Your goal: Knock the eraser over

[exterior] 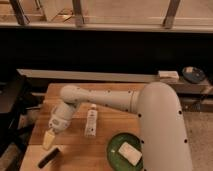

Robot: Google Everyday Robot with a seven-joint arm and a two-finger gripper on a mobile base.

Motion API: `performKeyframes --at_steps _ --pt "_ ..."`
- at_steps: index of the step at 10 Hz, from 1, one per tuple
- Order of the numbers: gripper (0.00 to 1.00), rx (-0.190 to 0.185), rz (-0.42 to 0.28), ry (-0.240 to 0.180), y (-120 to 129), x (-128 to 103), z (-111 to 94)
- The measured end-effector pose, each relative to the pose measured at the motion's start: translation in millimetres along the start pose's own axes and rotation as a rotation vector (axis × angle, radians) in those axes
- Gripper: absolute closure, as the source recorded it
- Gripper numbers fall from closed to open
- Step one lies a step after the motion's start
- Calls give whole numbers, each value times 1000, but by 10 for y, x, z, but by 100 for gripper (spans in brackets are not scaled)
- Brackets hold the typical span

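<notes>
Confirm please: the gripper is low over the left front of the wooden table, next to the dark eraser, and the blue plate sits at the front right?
Not quite: the plate is green, not blue, as the camera view shows. The gripper does hang low over the table's front left, near the dark eraser.

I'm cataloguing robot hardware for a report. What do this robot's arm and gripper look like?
The arm is smooth, rounded and white, built of thick tube-like segments with a bulky shoulder shell. It narrows to a white wrist. The gripper, at the table's front-left, has pale yellowish fingers. No cables show.
</notes>
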Motion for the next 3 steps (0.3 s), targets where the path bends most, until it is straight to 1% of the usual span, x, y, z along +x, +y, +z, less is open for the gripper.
performKeyframes --at_steps 1,2,3 --pt "100 -11 -16 9 26 -44 51" --pt "100 -14 -20 11 34 -49 59" --pt "96 -14 -19 10 31 -45 51"
